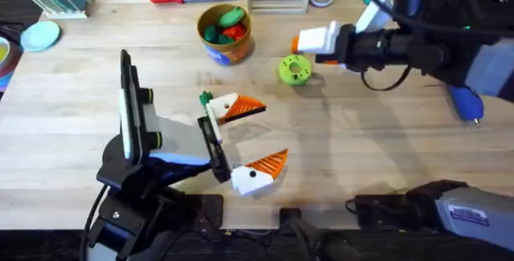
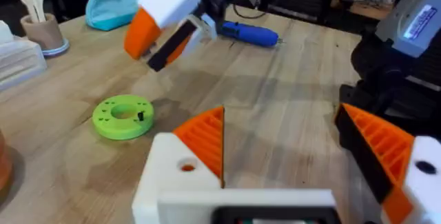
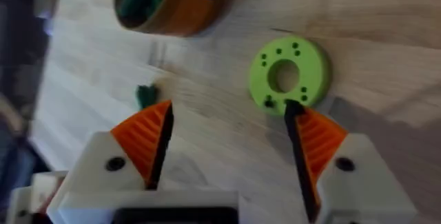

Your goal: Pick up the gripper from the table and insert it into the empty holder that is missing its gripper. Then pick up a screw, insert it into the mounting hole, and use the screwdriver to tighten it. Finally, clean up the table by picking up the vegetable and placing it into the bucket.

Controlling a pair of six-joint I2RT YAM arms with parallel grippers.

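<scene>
Orange fingers sit in both white mounts of the left gripper (image 1: pixel 253 140), so the fitting looks done, but not the screwing; its jaws stand wide and empty. The right gripper (image 3: pixel 231 138), also open and empty, hovers by the green disc (image 1: pixel 295 69). The small vegetable (image 1: pixel 206 97) lies beside the left fingers, not yet in the bucket (image 1: pixel 226 32). The screwdriver (image 1: pixel 466 103) rests at the right.

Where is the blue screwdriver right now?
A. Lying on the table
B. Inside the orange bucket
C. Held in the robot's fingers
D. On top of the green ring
A: the screwdriver lies flat on the wooden table near the right edge, apart from the bucket and the green ring, with neither gripper holding it.
</scene>
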